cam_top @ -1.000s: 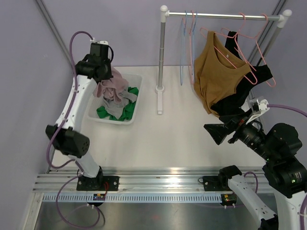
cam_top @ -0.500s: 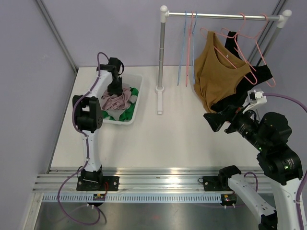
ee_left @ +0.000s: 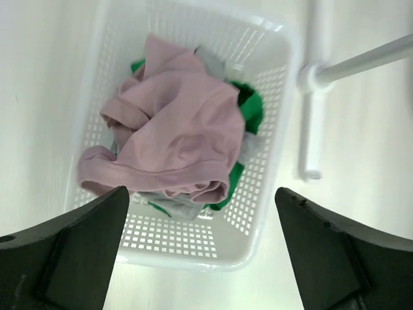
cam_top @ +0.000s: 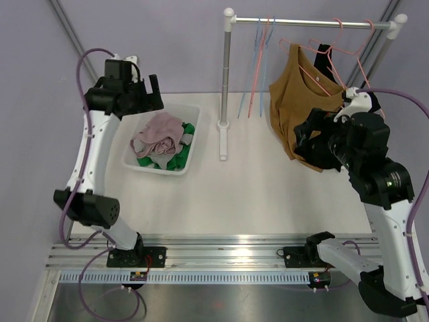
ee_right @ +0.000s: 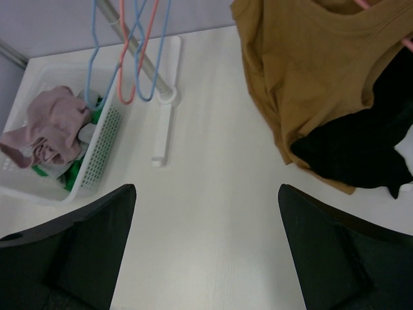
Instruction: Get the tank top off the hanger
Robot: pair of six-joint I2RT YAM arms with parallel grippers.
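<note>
On the table [cam_top: 255,194], the basket [cam_top: 193,137] sits at the left rear with a pile of clothes [cam_top: 161,136] in it. The rack's post [cam_top: 226,80] stands just right of the basket, and its rail [cam_top: 301,22] runs rightward. Bare hangers [cam_top: 258,67] hang beside the post. Farther right hang 2 garments: the tank top [cam_top: 295,100] in front, another garment [ee_right: 352,155] behind it.

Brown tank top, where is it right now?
In the top view, the brown tank top hangs at the right end of the clothes rack, in front of a black garment.
</note>
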